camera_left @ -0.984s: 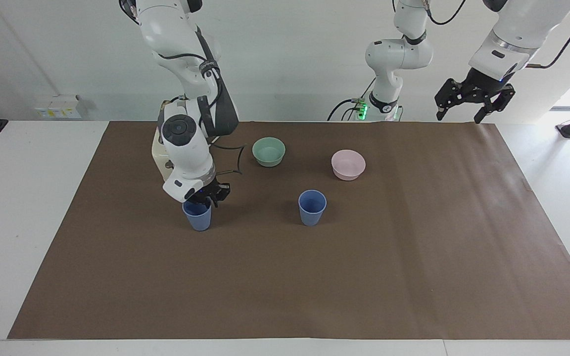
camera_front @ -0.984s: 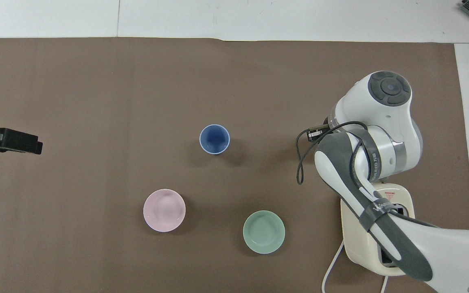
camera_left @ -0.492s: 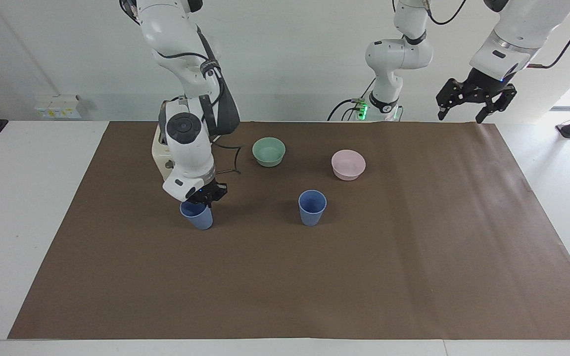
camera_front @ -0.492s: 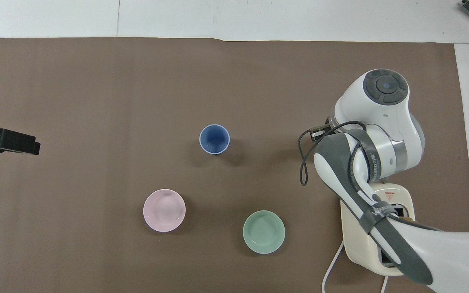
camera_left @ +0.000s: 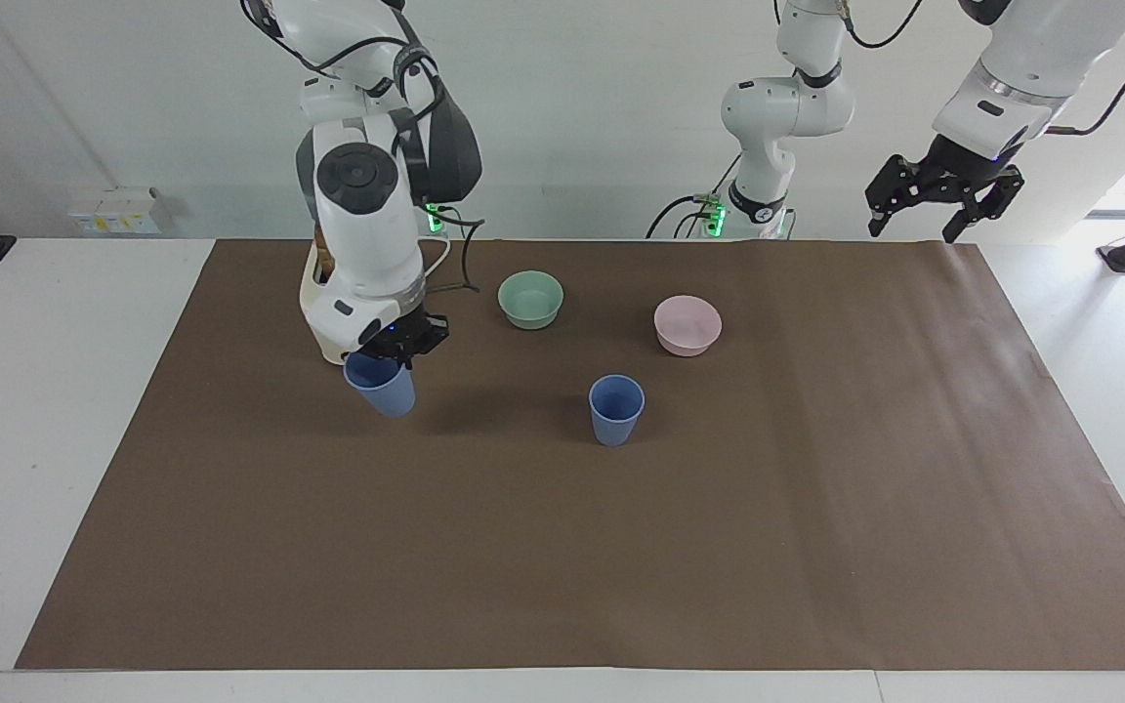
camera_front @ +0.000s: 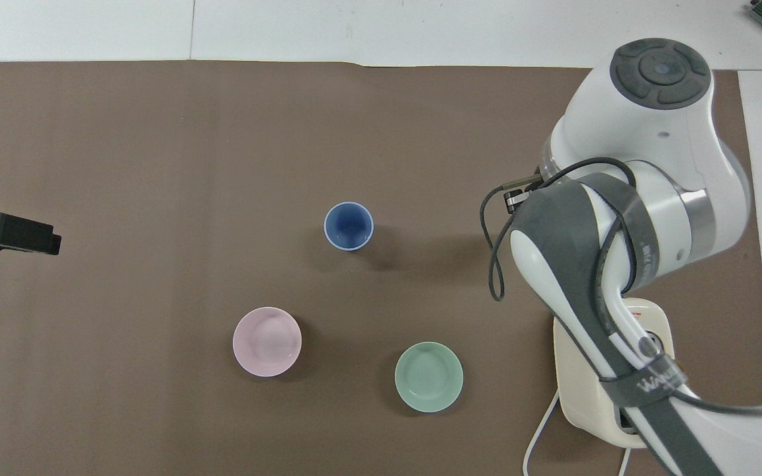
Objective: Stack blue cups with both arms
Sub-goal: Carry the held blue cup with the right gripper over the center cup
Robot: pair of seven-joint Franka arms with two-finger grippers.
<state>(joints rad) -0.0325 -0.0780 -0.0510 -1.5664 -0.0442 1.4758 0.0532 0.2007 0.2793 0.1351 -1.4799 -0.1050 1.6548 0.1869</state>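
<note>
One blue cup (camera_left: 382,385) hangs tilted above the brown mat, its rim pinched by my right gripper (camera_left: 395,354), which is shut on it; in the overhead view the right arm hides both cup and gripper. The other blue cup (camera_left: 615,409) (camera_front: 348,225) stands upright near the middle of the mat with nothing touching it. My left gripper (camera_left: 917,225) (camera_front: 53,242) waits open, raised over the mat's edge at the left arm's end.
A mint-green bowl (camera_left: 530,298) (camera_front: 428,376) and a pale pink bowl (camera_left: 687,324) (camera_front: 266,341) sit nearer to the robots than the standing cup. A cream toaster (camera_left: 318,303) (camera_front: 592,390) stands under the right arm. The brown mat (camera_left: 621,547) covers the table.
My right gripper has lifted the gripped cup off the mat and drawn it up, tilting it. The left gripper has hardly shifted.
</note>
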